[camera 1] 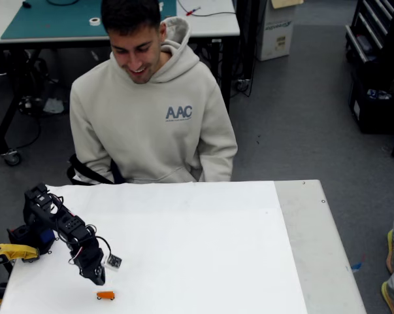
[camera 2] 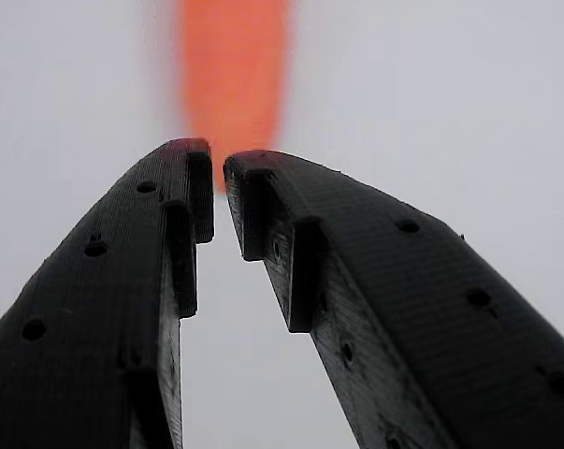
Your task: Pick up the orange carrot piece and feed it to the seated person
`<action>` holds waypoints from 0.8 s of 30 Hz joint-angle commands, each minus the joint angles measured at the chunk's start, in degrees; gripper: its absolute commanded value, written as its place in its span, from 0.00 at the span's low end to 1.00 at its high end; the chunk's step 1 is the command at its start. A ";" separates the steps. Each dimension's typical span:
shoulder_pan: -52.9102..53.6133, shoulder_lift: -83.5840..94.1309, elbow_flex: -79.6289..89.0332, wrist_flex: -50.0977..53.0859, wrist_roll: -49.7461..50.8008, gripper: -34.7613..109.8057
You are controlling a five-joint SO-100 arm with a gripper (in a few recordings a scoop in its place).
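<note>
The orange carrot piece [camera 1: 105,296] lies on the white table [camera 1: 203,248] near its front left edge. My black gripper [camera 1: 98,280] hangs just above and slightly left of it, pointing down. In the wrist view the carrot piece [camera 2: 233,75] is a blurred orange streak just beyond the fingertips, and the gripper [camera 2: 218,173] is shut with only a thin slit at the tips and nothing between them. The seated person [camera 1: 151,124], in a beige hoodie with "AAC" on the chest, sits behind the far table edge, looking down.
A yellow clamp part [camera 1: 10,252] holds the arm's base at the table's left edge. A grey strip [camera 1: 314,248] runs along the table's right side. Another person's leg and shoe [camera 1: 393,261] show at the right edge. A desk with a green mat [camera 1: 59,19] stands behind.
</note>
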State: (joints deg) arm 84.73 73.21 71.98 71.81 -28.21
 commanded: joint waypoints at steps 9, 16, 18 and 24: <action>1.67 -3.25 -7.38 1.23 -2.55 0.23; -0.79 -3.25 -7.29 1.41 -2.46 0.23; -0.88 -3.25 -7.29 1.41 -2.46 0.23; -0.88 -3.25 -7.29 1.41 -2.46 0.23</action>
State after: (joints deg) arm 83.14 67.15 68.64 72.77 -30.15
